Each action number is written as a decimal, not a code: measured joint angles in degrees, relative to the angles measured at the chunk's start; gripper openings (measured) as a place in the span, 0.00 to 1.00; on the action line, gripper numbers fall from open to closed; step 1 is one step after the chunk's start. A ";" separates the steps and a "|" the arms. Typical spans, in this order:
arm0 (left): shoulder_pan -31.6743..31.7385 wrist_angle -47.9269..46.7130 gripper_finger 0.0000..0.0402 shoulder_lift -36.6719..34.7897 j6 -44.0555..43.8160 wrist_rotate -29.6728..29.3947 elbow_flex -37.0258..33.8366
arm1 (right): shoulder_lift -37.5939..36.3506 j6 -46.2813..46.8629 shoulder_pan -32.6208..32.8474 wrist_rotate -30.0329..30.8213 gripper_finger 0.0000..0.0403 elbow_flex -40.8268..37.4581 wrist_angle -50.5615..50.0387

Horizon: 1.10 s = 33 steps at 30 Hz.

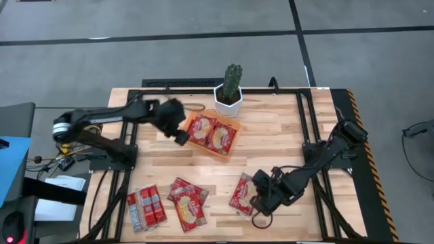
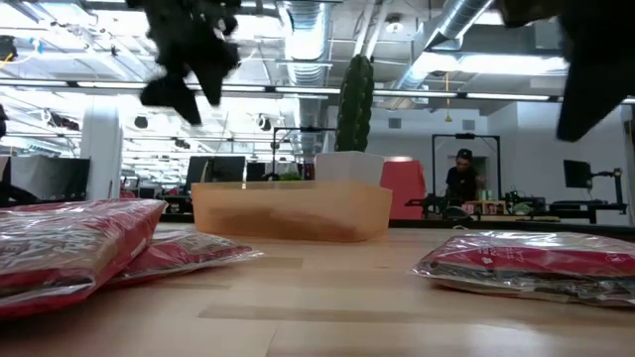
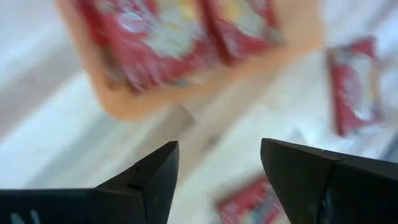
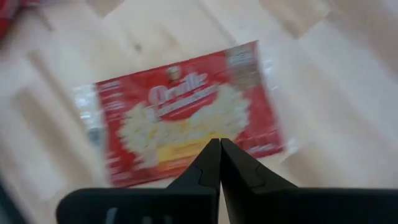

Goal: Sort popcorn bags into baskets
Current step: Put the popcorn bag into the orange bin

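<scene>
The orange tray (image 1: 239, 127) sits at the table's far middle with two red popcorn bags (image 1: 212, 134) lying flat in it; its wall (image 2: 293, 213) shows in the low view. My left gripper (image 1: 181, 137) hovers open and empty by the tray's left side (image 3: 217, 149). My right gripper (image 1: 258, 202) is shut and hangs above a single red bag (image 1: 242, 194) with a cream oval (image 4: 186, 118), which lies flat on the table's near right. A pile of red bags (image 1: 188, 200) and three striped narrow ones (image 1: 146, 207) lie near the front edge.
A white pot with a cactus (image 1: 229, 98) stands just behind the tray. Black frame rails (image 1: 305, 122) run along the table's sides and far edge. Bare wood lies between the tray and the front bags. A person (image 2: 463, 174) stands far back in the room.
</scene>
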 joint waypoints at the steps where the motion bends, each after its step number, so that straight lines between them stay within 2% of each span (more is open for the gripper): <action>1: -2.80 0.40 0.53 -1.39 -2.22 -1.57 -0.35 | 0.00 1.85 0.87 0.02 0.07 0.00 0.70; 4: -12.13 5.13 0.52 -3.69 -9.40 -7.71 -1.87 | 0.00 7.85 3.46 0.01 0.06 0.00 1.64; 8: -23.27 18.96 0.51 -2.87 -17.13 -15.72 -5.11 | 0.00 16.57 6.64 0.02 0.05 0.00 1.34; 13: -29.45 36.00 0.51 5.06 -19.98 -23.57 -6.96 | 2.53 24.10 9.06 -0.90 0.06 0.02 0.43; 18: -30.93 50.53 0.51 16.52 -21.99 -21.95 -6.91 | 8.99 26.37 9.45 -6.94 0.05 -0.09 2.97; 24: -31.47 54.49 0.51 27.03 -28.16 -21.10 -5.61 | 13.50 26.37 9.07 -9.27 0.05 0.07 11.40; 28: -31.55 58.26 0.51 32.01 -30.26 -18.42 -5.05 | 14.66 26.06 8.29 -9.27 0.07 0.23 13.53; 33: -31.21 59.33 0.51 36.92 -32.96 -16.59 -4.68 | 14.67 20.71 5.84 -10.35 0.06 0.17 14.52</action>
